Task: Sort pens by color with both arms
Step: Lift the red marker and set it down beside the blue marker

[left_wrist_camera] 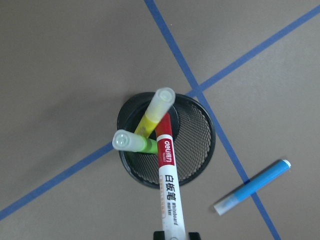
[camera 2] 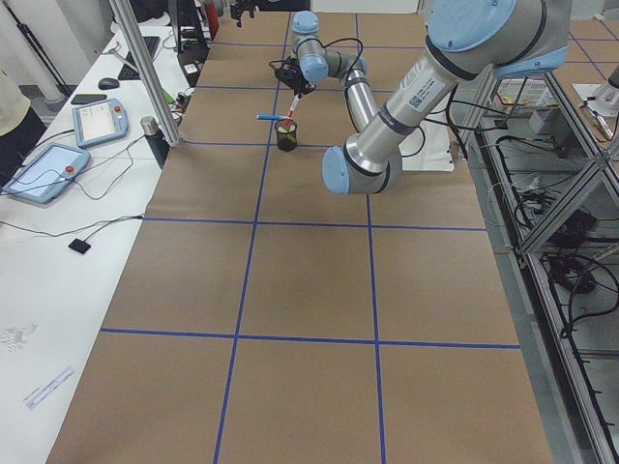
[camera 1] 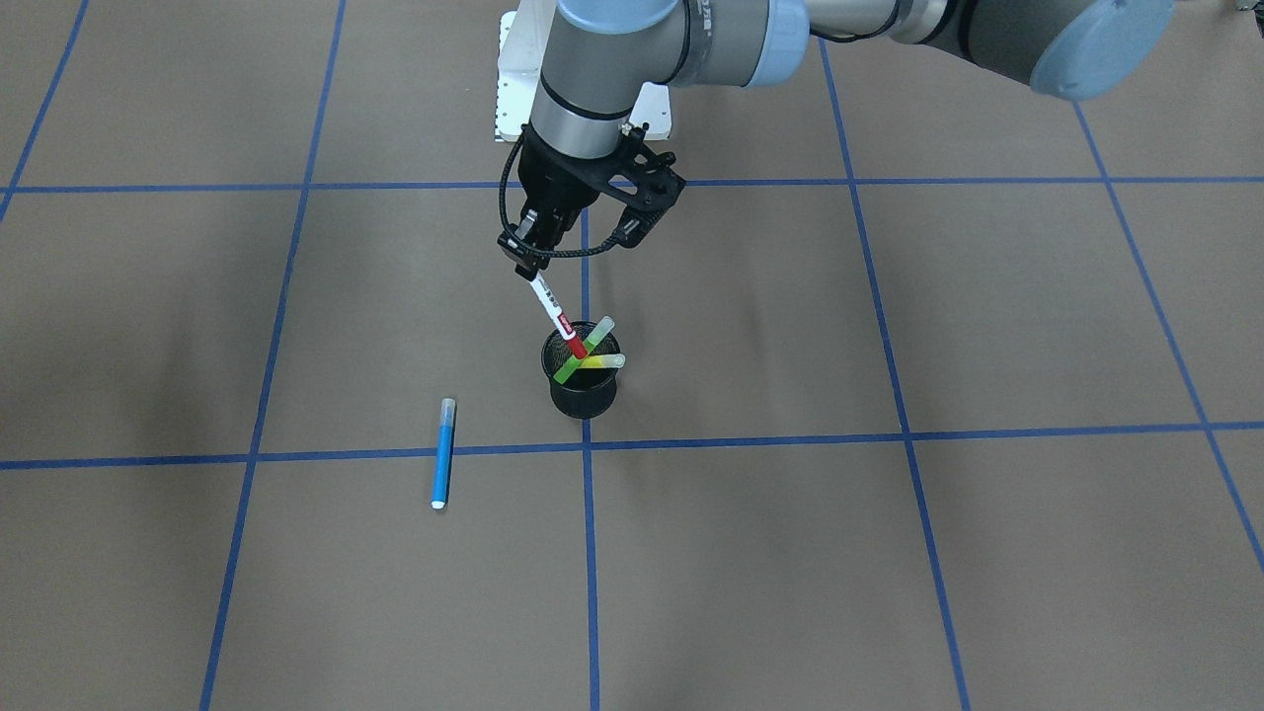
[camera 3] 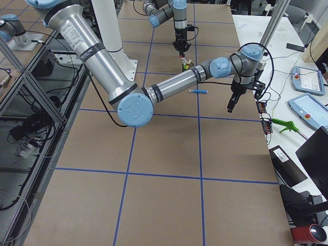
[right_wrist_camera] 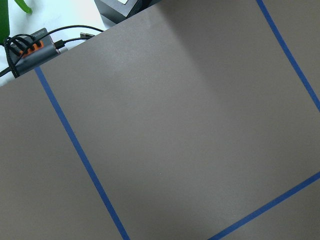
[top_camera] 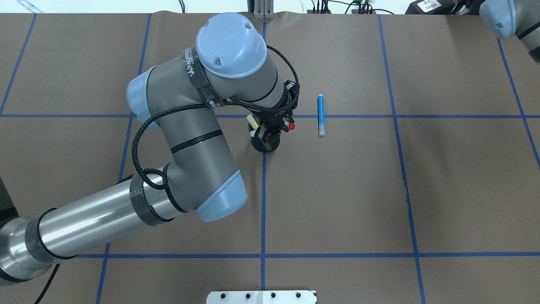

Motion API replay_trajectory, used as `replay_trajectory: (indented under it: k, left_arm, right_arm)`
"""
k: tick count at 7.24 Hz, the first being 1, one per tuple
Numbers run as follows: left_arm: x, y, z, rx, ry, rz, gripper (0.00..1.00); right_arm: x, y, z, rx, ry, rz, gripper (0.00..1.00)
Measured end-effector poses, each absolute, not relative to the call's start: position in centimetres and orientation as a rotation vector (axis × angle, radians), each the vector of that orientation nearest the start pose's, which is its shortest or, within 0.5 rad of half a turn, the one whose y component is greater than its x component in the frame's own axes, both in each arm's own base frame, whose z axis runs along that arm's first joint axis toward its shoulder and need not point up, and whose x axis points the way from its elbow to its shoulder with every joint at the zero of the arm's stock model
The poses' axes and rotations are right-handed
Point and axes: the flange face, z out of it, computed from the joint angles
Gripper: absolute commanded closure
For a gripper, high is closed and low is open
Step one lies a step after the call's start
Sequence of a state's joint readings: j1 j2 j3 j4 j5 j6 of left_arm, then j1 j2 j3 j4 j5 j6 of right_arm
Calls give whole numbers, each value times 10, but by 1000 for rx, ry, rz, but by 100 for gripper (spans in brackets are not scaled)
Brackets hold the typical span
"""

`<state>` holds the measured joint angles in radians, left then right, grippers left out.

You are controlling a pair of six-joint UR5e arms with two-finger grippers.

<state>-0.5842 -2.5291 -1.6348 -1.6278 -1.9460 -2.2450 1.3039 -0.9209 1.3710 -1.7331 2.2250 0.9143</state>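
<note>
1. Black fingers of the left gripper (camera 1: 523, 259) are clamping the white upper end of the red-and-white marker (camera 1: 550, 311), which is slanting down from them.
2. Its red lower end is dipping inside the rim of the black mesh cup (camera 1: 585, 395), where it is crossing the green marker (camera 1: 591, 343).
3. The green marker and the yellow marker (camera 1: 604, 361) are leaning in the cup, their pale ends sticking out over the rim.
4. The cup is standing upright on the brown table (camera 1: 889, 553), just by a crossing of blue tape lines.
5. The blue marker (camera 1: 443, 454) is lying flat on the table, near the cup but apart from it, on the robot's right side.
6. The right arm (camera 3: 97, 56) is stretching toward the table's far edge, well apart from the cup.
7. The right gripper (camera 3: 231, 105) is hanging there pointing downward, its fingers open.
</note>
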Motion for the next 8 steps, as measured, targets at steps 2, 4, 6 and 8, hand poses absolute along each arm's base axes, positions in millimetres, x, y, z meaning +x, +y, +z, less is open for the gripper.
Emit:
replay_trajectory:
  k: [2, 4, 6, 8]
  left_arm:
    - [496, -446, -14, -341, 1166, -840, 100]
    - [499, -457, -31, -160, 1231, -742, 100]
    - [538, -487, -26, 42, 1260, -711, 100]
    - [588, -499, -10, 211, 1240, -687, 100]
  right_arm:
    - [-107, -723, 378, -121, -705, 543, 1]
    - [-89, -723, 383, -100, -704, 537, 1]
    - [-78, -723, 389, -69, -672, 531, 1]
    - [-73, -713, 387, -40, -669, 514, 1]
